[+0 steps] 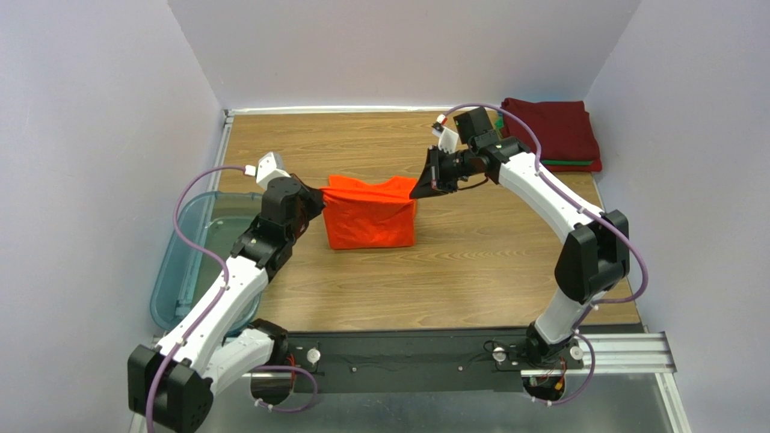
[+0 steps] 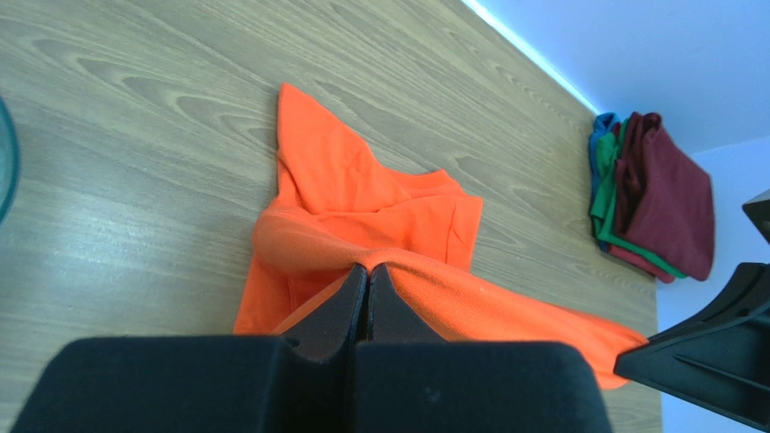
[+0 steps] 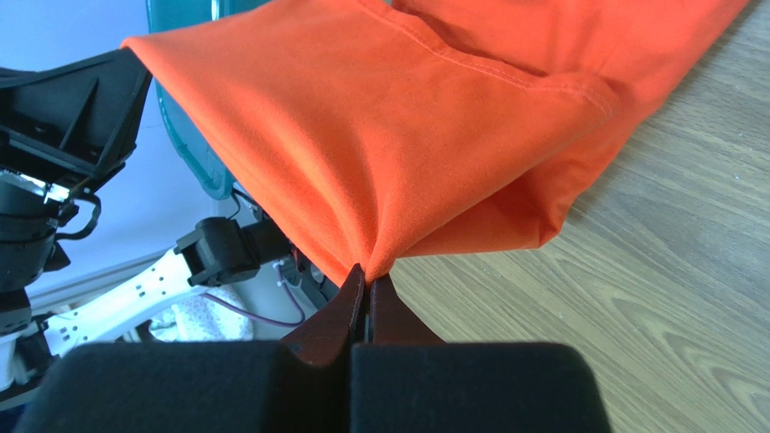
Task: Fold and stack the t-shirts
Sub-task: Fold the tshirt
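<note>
The bright orange t-shirt [image 1: 370, 216] hangs stretched between my two grippers above the middle of the table, its lower part draped down to the wood. My left gripper [image 1: 318, 193] is shut on its left top corner; the pinch shows in the left wrist view [image 2: 367, 268], with the orange cloth [image 2: 361, 207] beyond it. My right gripper [image 1: 418, 192] is shut on the right top corner, seen in the right wrist view [image 3: 366, 273] under the orange cloth [image 3: 361, 126]. A stack of folded tees, maroon on top [image 1: 556, 129] with green and red below, lies at the back right [image 2: 664, 194].
A translucent blue-grey plastic bin [image 1: 185, 257] stands at the table's left edge, beside the left arm; its rim shows in the right wrist view [image 3: 194, 158]. White walls close in the table on the left, back and right. A black rail [image 1: 407, 356] runs along the near edge.
</note>
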`<state>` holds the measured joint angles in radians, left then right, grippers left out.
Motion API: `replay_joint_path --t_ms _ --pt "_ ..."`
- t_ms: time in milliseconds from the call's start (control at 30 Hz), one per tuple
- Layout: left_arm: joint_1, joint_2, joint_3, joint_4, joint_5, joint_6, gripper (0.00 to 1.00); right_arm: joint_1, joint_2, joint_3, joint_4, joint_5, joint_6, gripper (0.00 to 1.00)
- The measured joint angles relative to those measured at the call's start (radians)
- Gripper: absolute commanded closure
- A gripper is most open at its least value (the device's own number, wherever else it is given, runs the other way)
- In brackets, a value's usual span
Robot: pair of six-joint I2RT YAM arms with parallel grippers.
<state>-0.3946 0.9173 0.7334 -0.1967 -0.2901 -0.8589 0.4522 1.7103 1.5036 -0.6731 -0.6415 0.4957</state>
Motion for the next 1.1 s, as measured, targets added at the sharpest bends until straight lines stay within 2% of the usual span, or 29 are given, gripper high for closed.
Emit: replay_joint_path --t_ms 767,1100 --pt "0.078 0.377 0.111 0.231 0.109 0.119 1.0 -0.079 0.178 0.079 0.044 -0.033 0.011 0.99" --pt "0.113 0.567 0.178 0.295 0.13 0.142 1.0 -0.106 0.332 0.188 0.075 -0.032 0.027 0.99"
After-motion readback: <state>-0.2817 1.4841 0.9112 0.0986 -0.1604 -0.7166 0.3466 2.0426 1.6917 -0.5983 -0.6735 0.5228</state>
